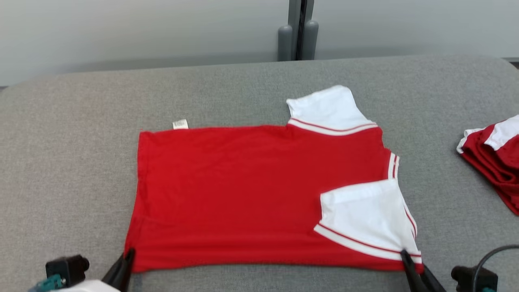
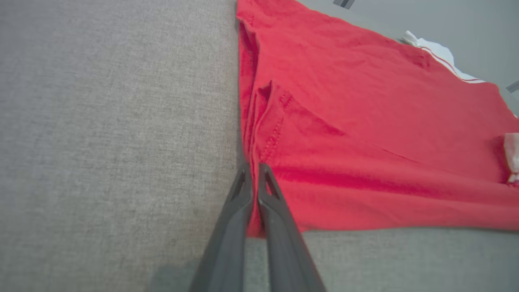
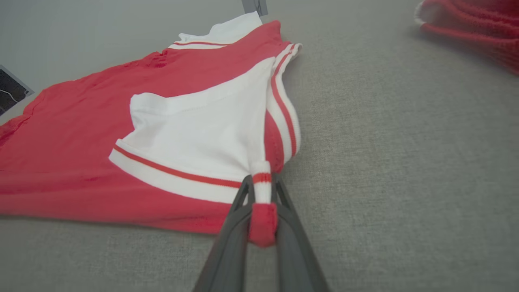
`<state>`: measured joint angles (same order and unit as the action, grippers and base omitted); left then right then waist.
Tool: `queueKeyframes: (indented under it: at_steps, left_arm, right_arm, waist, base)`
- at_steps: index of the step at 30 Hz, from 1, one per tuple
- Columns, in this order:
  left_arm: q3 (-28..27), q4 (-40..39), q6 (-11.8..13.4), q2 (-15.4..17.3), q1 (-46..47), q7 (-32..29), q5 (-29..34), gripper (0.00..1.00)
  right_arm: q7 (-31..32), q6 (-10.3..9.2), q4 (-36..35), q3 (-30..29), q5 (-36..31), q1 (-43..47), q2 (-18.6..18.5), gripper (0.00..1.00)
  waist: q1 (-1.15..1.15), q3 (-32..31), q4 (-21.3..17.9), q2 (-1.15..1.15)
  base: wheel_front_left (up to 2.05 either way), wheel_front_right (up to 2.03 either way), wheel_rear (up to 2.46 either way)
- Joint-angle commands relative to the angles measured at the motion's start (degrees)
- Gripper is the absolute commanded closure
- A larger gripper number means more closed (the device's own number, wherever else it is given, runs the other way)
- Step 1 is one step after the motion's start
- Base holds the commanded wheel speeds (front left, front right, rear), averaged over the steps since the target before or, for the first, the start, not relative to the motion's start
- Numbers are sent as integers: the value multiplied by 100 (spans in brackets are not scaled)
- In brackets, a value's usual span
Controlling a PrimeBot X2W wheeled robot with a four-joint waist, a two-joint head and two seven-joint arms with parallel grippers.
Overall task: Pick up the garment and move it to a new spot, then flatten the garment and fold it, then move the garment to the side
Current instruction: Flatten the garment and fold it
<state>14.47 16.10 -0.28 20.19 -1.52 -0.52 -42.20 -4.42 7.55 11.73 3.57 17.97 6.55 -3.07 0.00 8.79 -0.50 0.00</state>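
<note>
Grey woven-fabric desk (image 1: 251, 89), broad, with rounded far corners; pale grey wall (image 1: 121, 28) behind, dark grey upright post (image 1: 300, 32) at its centre; red jersey garment with white, red-striped sleeves (image 1: 243, 182): mid desk, lying flat, near sleeve turned in over the body; small white label (image 1: 180, 124) at its far edge; left tool (image 2: 254, 167): closed on the near left hem corner; right tool (image 3: 262, 178): closed on the near right corner, red fold and striped cuff pinched; heap of red-and-white cloth (image 1: 492, 158): right desk edge, well apart.
</note>
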Motion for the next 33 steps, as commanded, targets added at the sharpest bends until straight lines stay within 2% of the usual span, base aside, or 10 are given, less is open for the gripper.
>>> queueKeyframes:
  at_steps: [1, 7, 8, 9, 10, 11, 18, 23, 27, 33]
  left_arm:
    - [-27, -134, 102, 35, -168, -51, -49, 100]
    - [63, -684, 362, 92, -706, -356, -82, 100]
    - [79, -703, 381, 100, -729, -394, -75, 100]
    - [80, -727, 410, 84, -731, -400, -76, 79]
    - [93, -743, 433, 65, -735, -416, -75, 15]
    - [95, -758, 437, 46, -738, -392, -69, 0]
    - [-183, -1078, 517, -65, -429, 451, 131, 0]
    - [-359, -1225, 503, 58, -39, 1037, 434, 0]
    - [-321, -1221, 497, 204, 148, 1097, 634, 0]
    - [-237, -1198, 630, 305, 193, 1016, 809, 0]
  right_arm:
    - [59, -10, -82, -55, 32, 141, -21, 100]
    - [294, -6, -349, -54, -140, 564, -5, 100]
    - [314, -6, -370, -65, -185, 597, -4, 97]
    - [318, -6, -388, -75, -183, 619, -4, 68]
    - [326, -6, -399, -74, -159, 630, -3, 34]
    - [325, -6, -413, -74, -161, 630, -1, 0]
    - [-10, -5, -780, -378, -336, 366, -1, 0]
    - [-163, -5, -1174, -517, -559, 40, -1, 0]
    - [-61, -5, -1377, -534, -736, -189, -13, 0]
    - [7, -5, -1428, -585, -703, -372, -23, 0]
  waist:
    - [0, -98, -8, 0]
    - [0, -183, -4, 0]
    - [0, -187, -3, 0]
    - [0, -194, -4, 0]
    - [0, -195, -8, 0]
    - [0, -194, -15, 0]
    - [0, -133, -56, 0]
    - [0, -129, -75, 0]
    - [0, -135, -94, 0]
    - [0, -86, -75, 0]
  base:
    - [0, 0, 0]
    - [0, 0, 0]
    - [0, 0, 0]
    - [0, 0, 0]
    - [0, 0, 0]
    - [0, 0, 0]
    - [0, 0, 0]
    - [0, 0, 0]
    - [0, 0, 0]
    - [0, 0, 0]
